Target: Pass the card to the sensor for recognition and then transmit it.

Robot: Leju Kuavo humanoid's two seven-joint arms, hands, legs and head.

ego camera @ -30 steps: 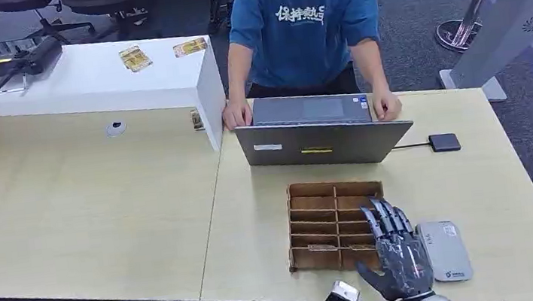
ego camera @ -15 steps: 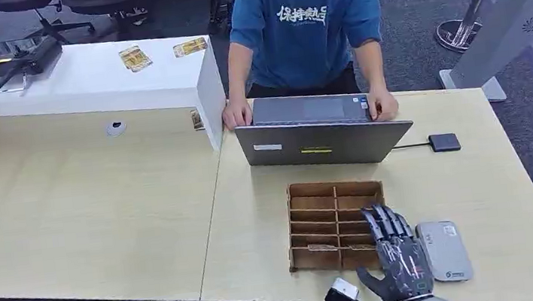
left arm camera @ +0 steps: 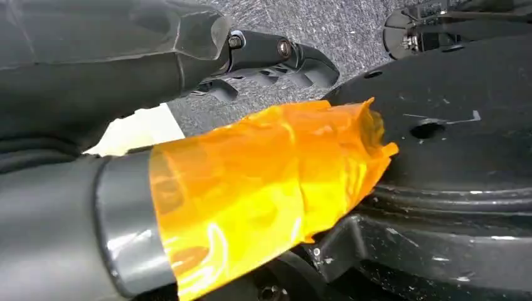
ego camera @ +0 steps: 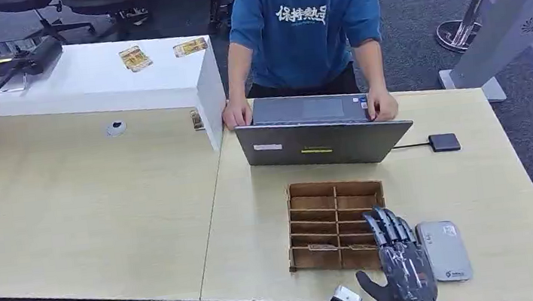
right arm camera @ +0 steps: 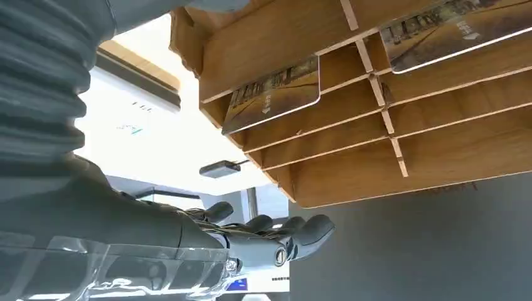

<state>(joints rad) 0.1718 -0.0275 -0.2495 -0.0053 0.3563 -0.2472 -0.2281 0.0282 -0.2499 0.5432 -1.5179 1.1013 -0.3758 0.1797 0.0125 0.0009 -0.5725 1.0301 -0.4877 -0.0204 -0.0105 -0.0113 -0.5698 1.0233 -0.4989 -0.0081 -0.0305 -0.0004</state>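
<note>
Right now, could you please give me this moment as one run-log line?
right hand: open, over card rack's near right corner | cards: in rack slots | sensor: beside rack, untouched | left hand: hanging

A slotted wooden rack [ego camera: 338, 224] sits on the tabletop [ego camera: 103, 207], with cards [right arm camera: 274, 94] in its slots. A laptop [ego camera: 320, 133] stands behind it. A card reader [ego camera: 445, 250] lies just right of the rack, the right hand [ego camera: 399, 260] between them.
</note>
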